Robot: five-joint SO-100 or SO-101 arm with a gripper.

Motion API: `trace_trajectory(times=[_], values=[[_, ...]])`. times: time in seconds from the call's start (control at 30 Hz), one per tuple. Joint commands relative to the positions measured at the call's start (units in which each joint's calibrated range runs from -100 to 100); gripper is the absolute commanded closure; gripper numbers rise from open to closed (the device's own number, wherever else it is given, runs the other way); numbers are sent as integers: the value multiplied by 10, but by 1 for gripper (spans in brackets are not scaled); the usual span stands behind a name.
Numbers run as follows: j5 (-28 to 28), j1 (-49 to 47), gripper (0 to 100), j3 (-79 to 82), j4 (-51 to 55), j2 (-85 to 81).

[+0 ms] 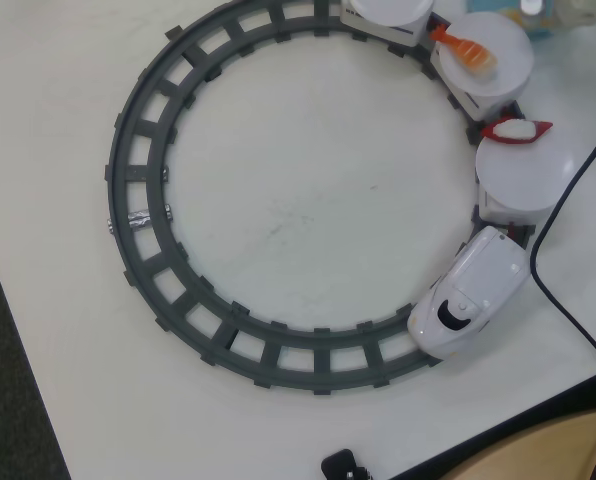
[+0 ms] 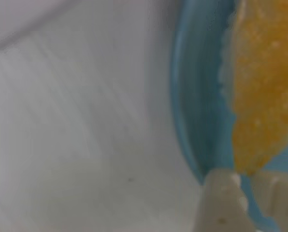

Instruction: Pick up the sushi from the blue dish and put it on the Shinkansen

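Pale finger tips of the end effector [image 2: 245,193] fill the bottom of the wrist view, pressed right down at the lower end of the sushi [image 2: 265,96], whose grainy yellow surface looms blurred along the right side. Whether the fingers stand apart or have closed on the piece I cannot tell; only their tips show, and the focus is too soft. The sushi lies on the blue dish [image 2: 192,96], its raised rim curving beside the piece, with bare white counter [image 2: 76,121] spreading to the left. Such closeness suggests the arm is pitched low over the dish, wrist tipped toward the plate, probably so the fingers can get round the small oval before a lift; the arm itself shows in neither view. In the overhead view only a sliver of the dish and a yellowish spot appear at the top right edge, too cropped to read. Farther off, the Shinkansen [image 1: 470,298] sits on the dark grey ring track [image 1: 138,220] at the lower right, nose pointing down-left, pulling cars topped with round white plates [image 1: 518,172]. One plate carries an orange striped sushi piece [image 1: 463,48], and a red-and-white piece [image 1: 516,130] rests on the upper edge of the next plate. A black cable [image 1: 568,200] trails down the right side.
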Motion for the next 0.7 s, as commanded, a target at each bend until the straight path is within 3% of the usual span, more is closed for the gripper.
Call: trace_trajectory(times=[0.0,0.17,0.43,0.67], values=[[2,15,98,-26,-18,-38],[-1,44,95,-24,-9,-66],[-2,37,74,-28,25,-106],[-64,-17,73,-28,21,-92]])
